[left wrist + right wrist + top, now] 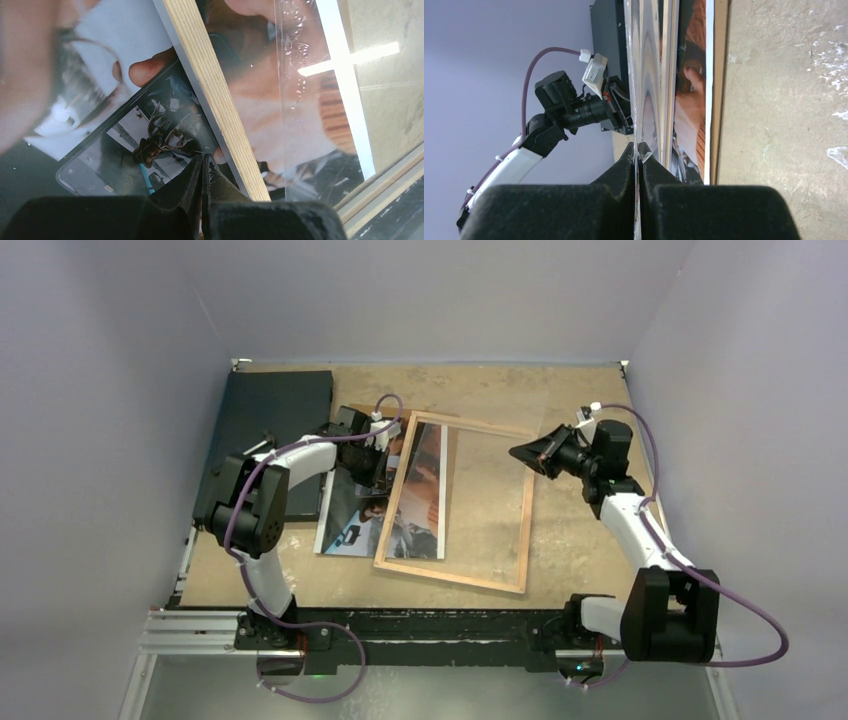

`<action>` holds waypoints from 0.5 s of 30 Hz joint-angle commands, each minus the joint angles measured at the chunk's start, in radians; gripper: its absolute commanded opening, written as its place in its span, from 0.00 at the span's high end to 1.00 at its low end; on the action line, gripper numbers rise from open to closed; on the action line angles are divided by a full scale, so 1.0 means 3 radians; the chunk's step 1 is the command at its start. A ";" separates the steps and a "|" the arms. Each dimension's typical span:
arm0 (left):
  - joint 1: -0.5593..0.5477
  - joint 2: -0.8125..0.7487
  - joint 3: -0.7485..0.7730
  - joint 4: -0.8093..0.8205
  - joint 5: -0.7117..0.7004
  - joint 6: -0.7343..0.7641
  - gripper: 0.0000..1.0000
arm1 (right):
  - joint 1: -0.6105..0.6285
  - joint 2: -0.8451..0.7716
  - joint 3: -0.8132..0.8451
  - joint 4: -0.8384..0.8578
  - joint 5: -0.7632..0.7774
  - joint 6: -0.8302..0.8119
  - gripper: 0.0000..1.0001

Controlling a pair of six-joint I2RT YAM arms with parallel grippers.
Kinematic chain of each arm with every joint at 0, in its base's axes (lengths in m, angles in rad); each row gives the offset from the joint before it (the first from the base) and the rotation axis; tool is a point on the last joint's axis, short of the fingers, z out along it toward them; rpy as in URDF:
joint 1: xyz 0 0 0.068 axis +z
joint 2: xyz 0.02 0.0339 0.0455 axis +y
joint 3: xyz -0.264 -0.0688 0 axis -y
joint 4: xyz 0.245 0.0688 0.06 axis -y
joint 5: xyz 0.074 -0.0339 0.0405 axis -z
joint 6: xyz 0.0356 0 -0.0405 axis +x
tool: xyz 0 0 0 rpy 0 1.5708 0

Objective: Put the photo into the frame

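The photo [352,525] lies picture side up on the table, its right part under the frame [455,576]. The frame's light wooden rail [215,90] crosses the photo [95,60] in the left wrist view. My left gripper [378,462] is shut, and its tips [206,159] rest on the photo just beside that rail with nothing between them. My right gripper [516,453] hangs over the frame's upper right part. It [638,146] is shut on the edge of a thin clear sheet [651,75] that stretches toward the left arm. The sheet [300,75] also overlies the photo.
A flat black board [270,420] lies at the back left, partly under the left arm. The bare brown table top [580,530] runs right of the frame. Grey walls close in on three sides. The left arm [559,100] shows in the right wrist view.
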 commanded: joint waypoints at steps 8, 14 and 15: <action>0.0012 -0.0083 0.0002 0.0041 0.0084 0.0004 1.00 | -0.0040 0.0065 -0.0134 0.0344 -0.0272 -0.0018 1.00; 0.0015 -0.0060 0.0008 0.0051 0.0093 -0.0010 1.00 | -0.0075 0.0053 -0.0157 0.0366 -0.0400 0.0013 1.00; 0.0016 -0.0055 0.0010 0.0050 0.0094 -0.0012 1.00 | -0.0086 0.0045 -0.0156 0.0363 -0.0409 0.0013 1.00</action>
